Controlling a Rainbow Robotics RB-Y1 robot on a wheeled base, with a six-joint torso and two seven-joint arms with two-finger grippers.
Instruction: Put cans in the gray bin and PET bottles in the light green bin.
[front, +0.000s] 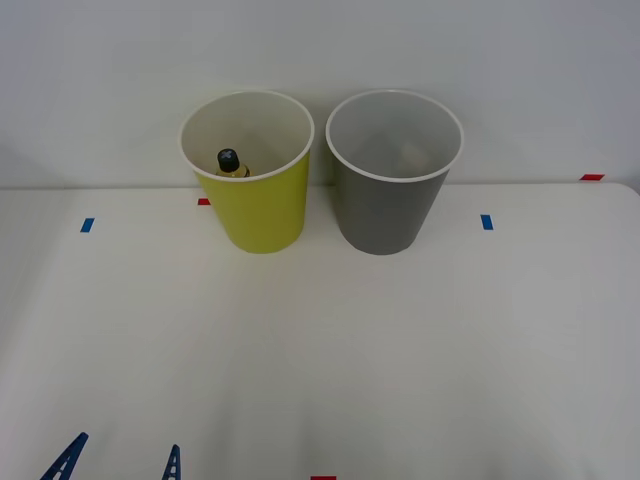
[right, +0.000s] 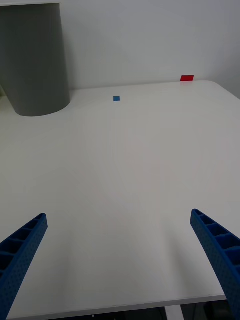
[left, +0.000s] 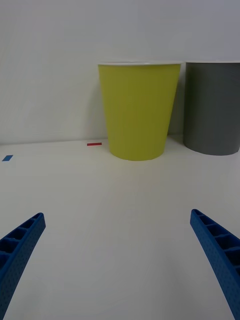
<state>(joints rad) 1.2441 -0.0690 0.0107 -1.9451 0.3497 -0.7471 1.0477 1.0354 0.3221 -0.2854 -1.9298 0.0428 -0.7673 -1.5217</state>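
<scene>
The light green bin (front: 255, 205) stands at the back of the white table, left of the gray bin (front: 385, 205); they stand close together. A PET bottle's black cap (front: 228, 158) and a bit of yellow show inside the light green bin, near its front wall. Cans are out of view. My left gripper (front: 127, 442) hovers open and empty at the table's near left edge, well short of the light green bin (left: 137, 112) and the gray bin (left: 212, 107). My right gripper (right: 119, 216) is open and empty over bare table, with the gray bin (right: 35, 60) far ahead.
Small blue tape marks (front: 87, 225) (front: 486, 221) and red ones (front: 591, 177) (front: 322, 478) lie on the table. A white wall rises right behind the bins. The table's right corner (right: 220, 87) is rounded.
</scene>
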